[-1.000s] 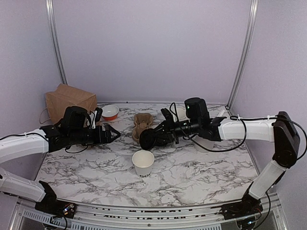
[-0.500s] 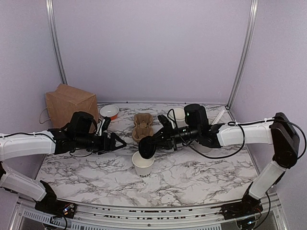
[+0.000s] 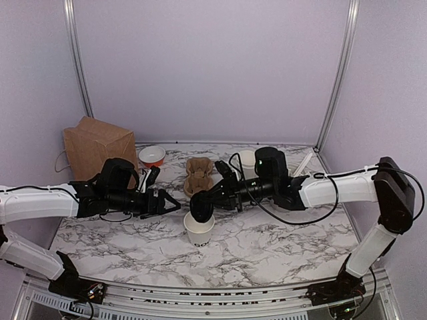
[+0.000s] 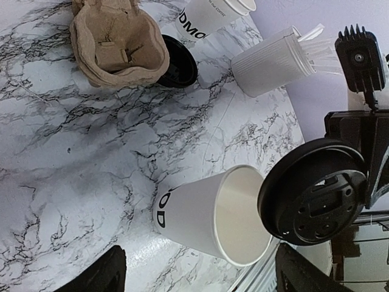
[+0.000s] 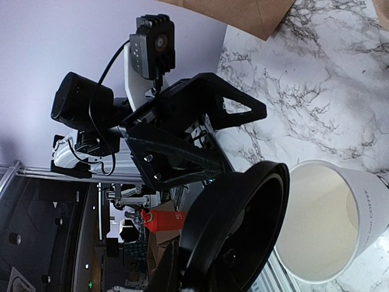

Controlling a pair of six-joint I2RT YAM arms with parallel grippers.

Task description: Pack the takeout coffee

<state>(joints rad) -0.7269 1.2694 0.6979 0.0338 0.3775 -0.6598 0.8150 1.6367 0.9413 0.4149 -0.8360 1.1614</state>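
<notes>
The right gripper pinches the black lid, tilted above the open cup; the left gripper gapes empty beside it. Advised: level the lid, centre it on the rim, press evenly.

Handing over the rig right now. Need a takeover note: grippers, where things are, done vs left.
Left gripper: open, empty, just left of the cup, not touching it.
Right gripper: shut on the black lid, held tilted at the cup's rim, not seated.
Cup: upright and open, mid-table. Cardboard carrier behind it, paper bag far left.
Done: lid is in hand at the cup.
Left: press the lid on, then pack the cup, probably into the carrier or bag.
</notes>
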